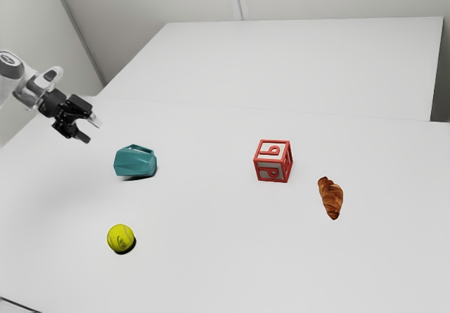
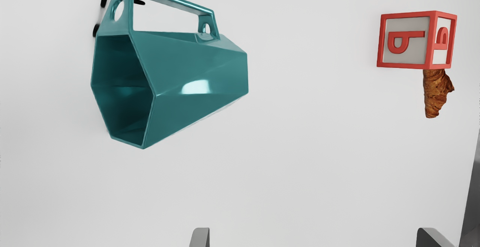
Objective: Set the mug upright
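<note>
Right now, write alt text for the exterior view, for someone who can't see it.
A teal mug lies on its side on a white table, the robot's open end effector hanging short of it at the exterior view's left. A tennis ball sits nearer the camera; a red-framed letter block and a croissant lie toward the exterior view's right.

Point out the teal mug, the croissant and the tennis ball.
teal mug [image 2: 202,67], wrist view, faceted side wall
croissant [image 1: 331,197], exterior view, middle of its crust
tennis ball [image 1: 120,238], exterior view, fuzzy front
</note>
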